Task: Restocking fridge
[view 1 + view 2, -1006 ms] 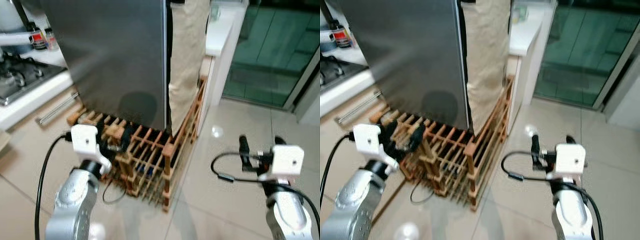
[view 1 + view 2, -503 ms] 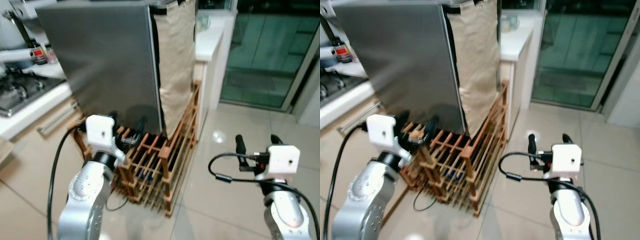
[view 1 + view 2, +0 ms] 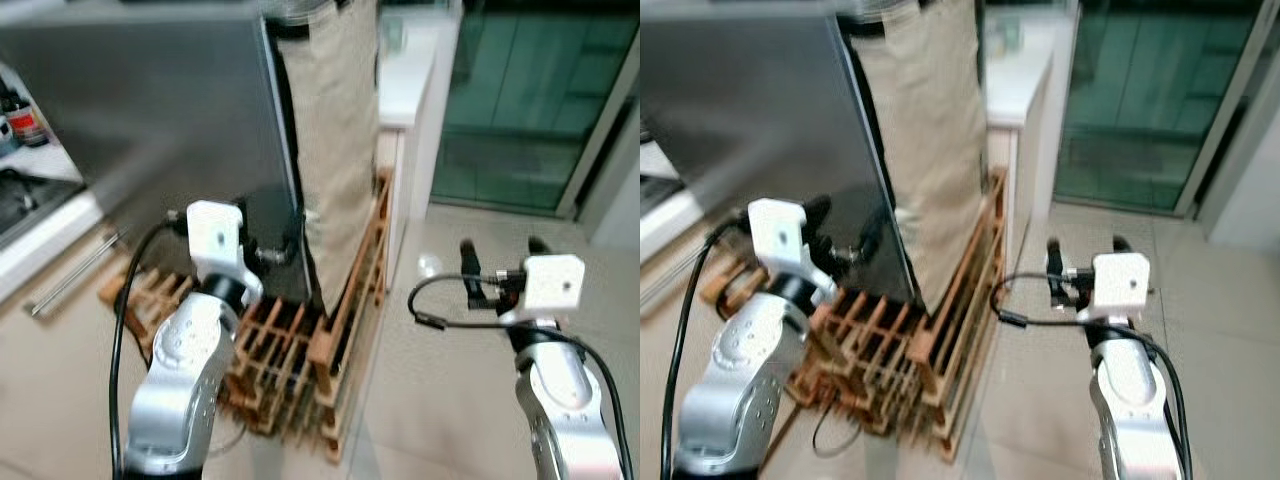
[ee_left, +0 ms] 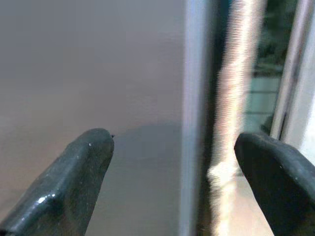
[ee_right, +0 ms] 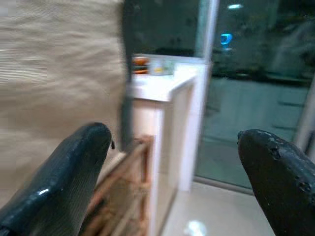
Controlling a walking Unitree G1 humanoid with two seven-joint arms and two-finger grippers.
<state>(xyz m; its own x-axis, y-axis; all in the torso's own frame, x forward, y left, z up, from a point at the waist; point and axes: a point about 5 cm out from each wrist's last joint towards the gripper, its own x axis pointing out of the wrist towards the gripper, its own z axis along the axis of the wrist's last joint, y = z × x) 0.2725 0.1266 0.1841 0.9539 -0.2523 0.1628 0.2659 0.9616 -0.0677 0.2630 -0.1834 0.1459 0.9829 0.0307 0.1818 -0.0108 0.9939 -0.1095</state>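
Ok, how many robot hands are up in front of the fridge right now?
2: the left hand is raised at the grey fridge door, near its edge; the right hand is held over the floor tiles.

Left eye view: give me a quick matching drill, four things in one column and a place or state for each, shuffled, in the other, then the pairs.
Things:
1. left gripper
2. right gripper
3. wooden rack
4. beige cloth

Places or states:
A. on the floor at the foot of the fridge
B. open, raised over bare floor tiles
C. hanging beside the fridge's steel side
D. open, close against the fridge's lower corner

Pairs: 1-D, 2-B, 3-A, 4-C
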